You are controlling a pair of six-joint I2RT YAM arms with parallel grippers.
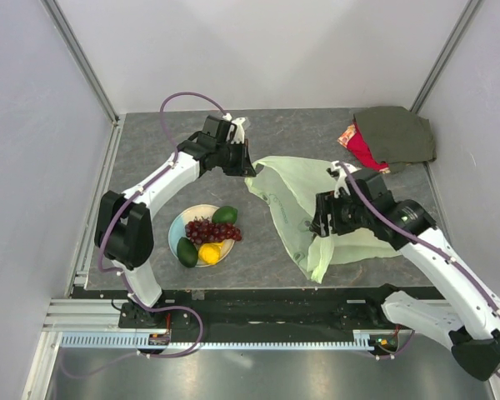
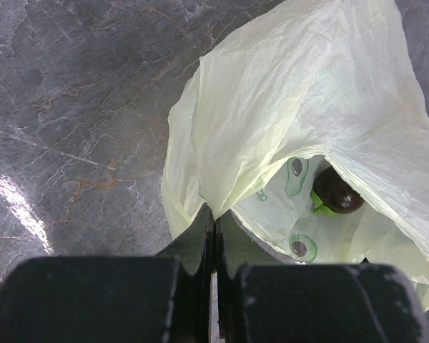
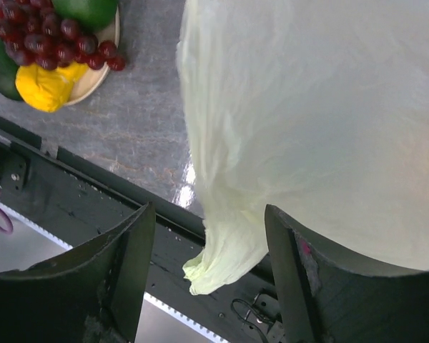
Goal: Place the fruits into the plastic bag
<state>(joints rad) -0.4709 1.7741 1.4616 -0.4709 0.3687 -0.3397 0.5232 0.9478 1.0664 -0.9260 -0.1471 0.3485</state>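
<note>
The pale green plastic bag [image 1: 292,187] lies on the table's middle-right. My left gripper [image 1: 248,168] is shut on its left edge and holds the mouth open; the left wrist view shows the jaws [image 2: 214,218] pinching the bag [image 2: 307,93]. A dark brown-purple round fruit [image 2: 337,191] lies inside the bag. My right gripper [image 1: 317,225] is open and empty over the bag's near part, with the bag [image 3: 314,121] between its fingers [image 3: 129,264]. Grapes [image 1: 212,229], two avocados [image 1: 226,215] [image 1: 187,251] and a lemon [image 1: 209,252] lie on the plate. The orange is out of view.
The pale round plate [image 1: 177,227] sits near the table's front left; it also shows in the right wrist view [image 3: 100,71]. A dark green and red cloth [image 1: 392,137] lies at the back right. The table's black front rail [image 3: 71,193] runs under the right gripper.
</note>
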